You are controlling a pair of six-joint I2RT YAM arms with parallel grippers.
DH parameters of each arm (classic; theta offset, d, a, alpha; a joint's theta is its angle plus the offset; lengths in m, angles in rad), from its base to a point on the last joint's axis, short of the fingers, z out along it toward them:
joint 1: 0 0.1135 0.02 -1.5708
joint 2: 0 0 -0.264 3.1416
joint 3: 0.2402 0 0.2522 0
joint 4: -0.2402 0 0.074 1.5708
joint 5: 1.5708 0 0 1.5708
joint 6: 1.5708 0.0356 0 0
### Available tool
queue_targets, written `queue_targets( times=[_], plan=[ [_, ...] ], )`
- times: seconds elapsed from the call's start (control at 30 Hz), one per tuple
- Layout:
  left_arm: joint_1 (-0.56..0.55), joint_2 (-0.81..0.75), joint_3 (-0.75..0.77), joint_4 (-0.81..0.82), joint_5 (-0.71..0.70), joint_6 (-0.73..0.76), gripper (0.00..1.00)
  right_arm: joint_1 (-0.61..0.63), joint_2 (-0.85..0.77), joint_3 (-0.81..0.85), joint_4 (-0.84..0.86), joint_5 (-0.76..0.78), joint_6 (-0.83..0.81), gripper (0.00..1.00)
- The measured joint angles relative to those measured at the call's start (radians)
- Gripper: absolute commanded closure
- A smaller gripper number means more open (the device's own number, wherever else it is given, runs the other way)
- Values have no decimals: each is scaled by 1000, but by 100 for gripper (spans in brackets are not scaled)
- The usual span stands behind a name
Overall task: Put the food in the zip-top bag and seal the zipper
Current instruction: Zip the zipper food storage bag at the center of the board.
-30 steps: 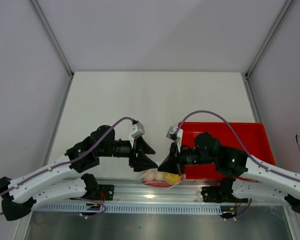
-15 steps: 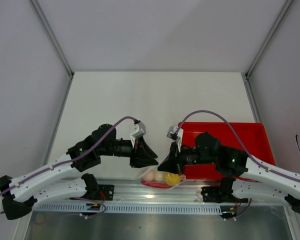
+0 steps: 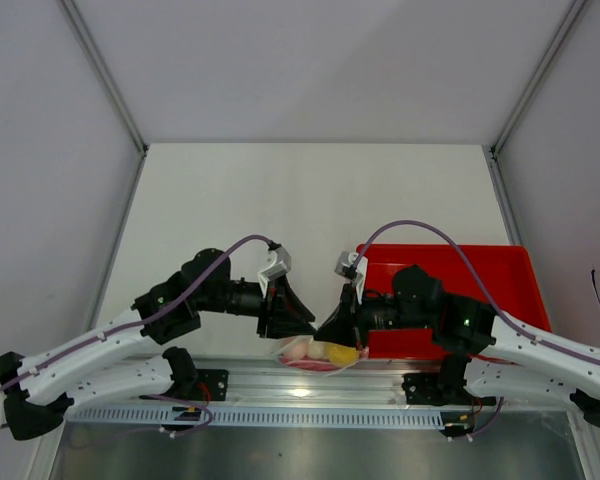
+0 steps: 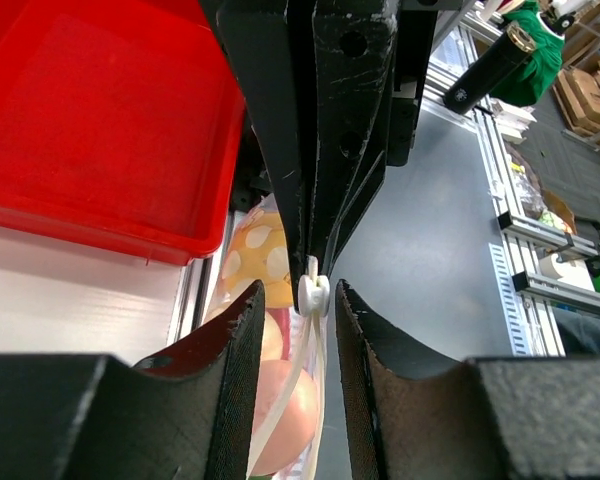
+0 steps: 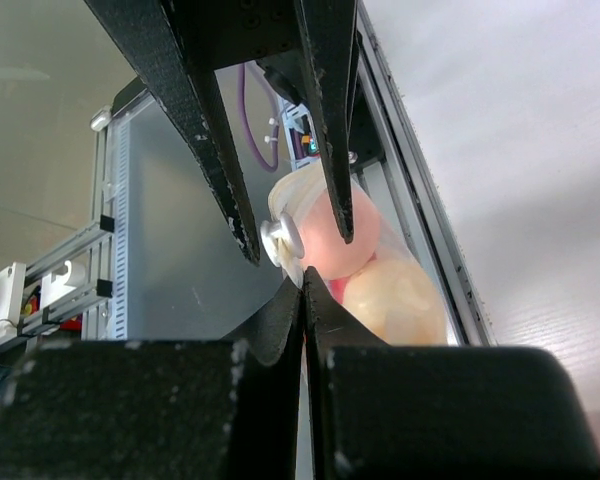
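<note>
The clear zip-top bag (image 3: 320, 353) hangs at the table's near edge between my two grippers. The food is inside it: a yellow-orange ball (image 4: 252, 262), a pinkish-cream egg (image 4: 285, 410) and a cream egg (image 5: 400, 300). My right gripper (image 5: 305, 285) is shut on the bag's top edge, just beside the zipper's white slider (image 5: 280, 240). My left gripper (image 4: 298, 300) is open, its jaws on either side of the slider (image 4: 313, 295) with a small gap each side. In the top view the two grippers (image 3: 302, 327) (image 3: 330, 328) meet nose to nose above the bag.
A red tray (image 3: 480, 285) lies on the table at the right, under my right arm; its rim (image 4: 100, 215) shows in the left wrist view. An aluminium rail (image 3: 300, 385) runs along the near edge below the bag.
My left gripper has stayed almost in place. The bag still hangs between them and the right gripper keeps its hold.
</note>
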Motion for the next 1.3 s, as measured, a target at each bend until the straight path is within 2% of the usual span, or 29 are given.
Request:
queue_targets(
  times=[0.2,0.3,0.37,0.4,0.5,0.7,1.3],
  plan=[
    [0,11,0,1,20,-2,63,0,0,0,7,0,0,100],
    [0,12,0,1,25,-6,68,0,2,0,7,-2,0,100],
    [0,12,0,1,26,-7,76,2,6,0,7,-3,0,100],
    [0,12,0,1,27,-8,85,3,8,0,7,-3,0,100],
    [0,13,0,0,36,-7,99,7,13,0,7,-1,0,100],
    [0,16,0,0,47,-6,100,23,13,0,6,22,0,100],
    [0,37,0,-58,31,21,99,98,-31,-69,67,229,33,100]
  ],
)
